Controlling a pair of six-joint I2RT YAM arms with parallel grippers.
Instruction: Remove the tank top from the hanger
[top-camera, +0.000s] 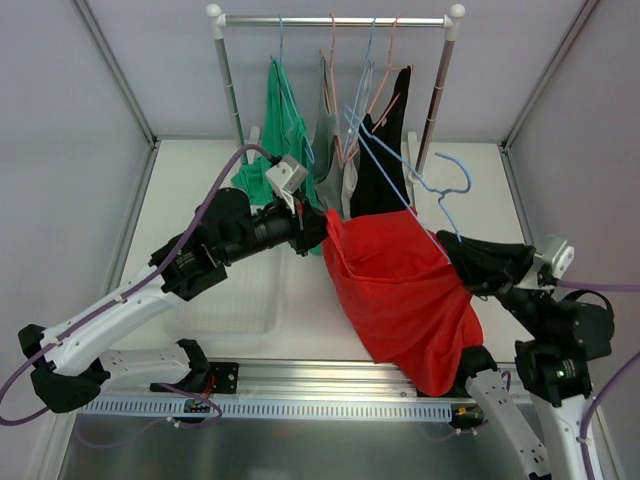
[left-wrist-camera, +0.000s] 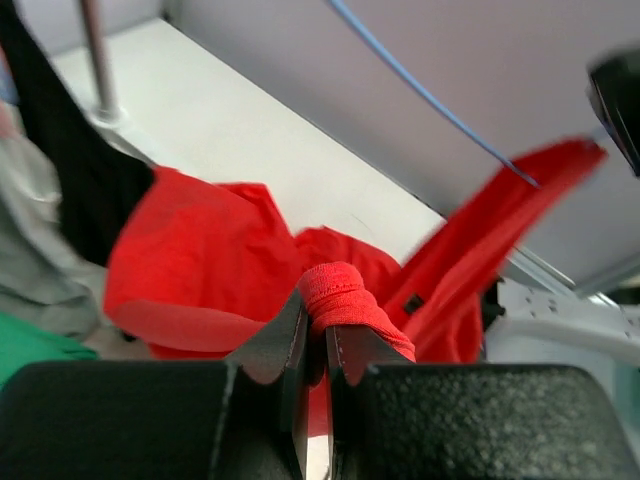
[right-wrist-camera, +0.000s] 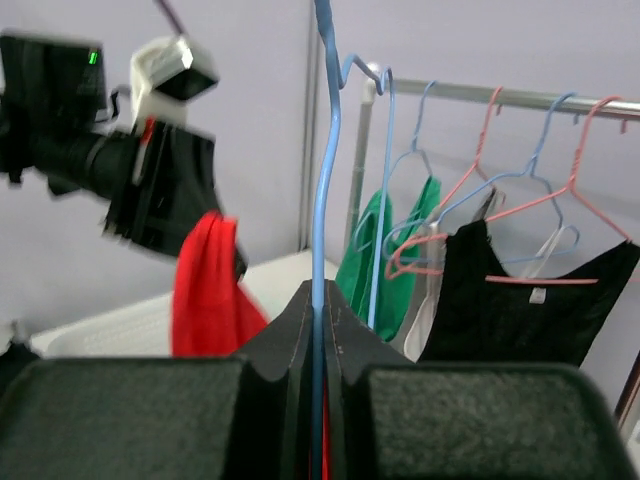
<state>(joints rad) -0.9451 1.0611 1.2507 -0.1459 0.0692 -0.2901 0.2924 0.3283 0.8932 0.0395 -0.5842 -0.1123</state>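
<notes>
Pale lilac-grey walls (top-camera: 60, 200) enclose a white counter (top-camera: 190, 190). Grey metal struts (top-camera: 113, 68) slant across the upper corners of the frame. A chrome clothes rail (top-camera: 250, 20) stands at top centre. The light is soft and even.

White links and black joints on left arm (top-camera: 112, 318) and right arm (top-camera: 572, 328); purple cables (top-camera: 603, 287); matte black fingers (left-wrist-camera: 130, 420).

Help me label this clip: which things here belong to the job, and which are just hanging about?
In the job: red tank top, blue hanger, left tool pinching the top, right tool clamping the hanger.
Just there: rack, green top, grey top, black top.
</notes>
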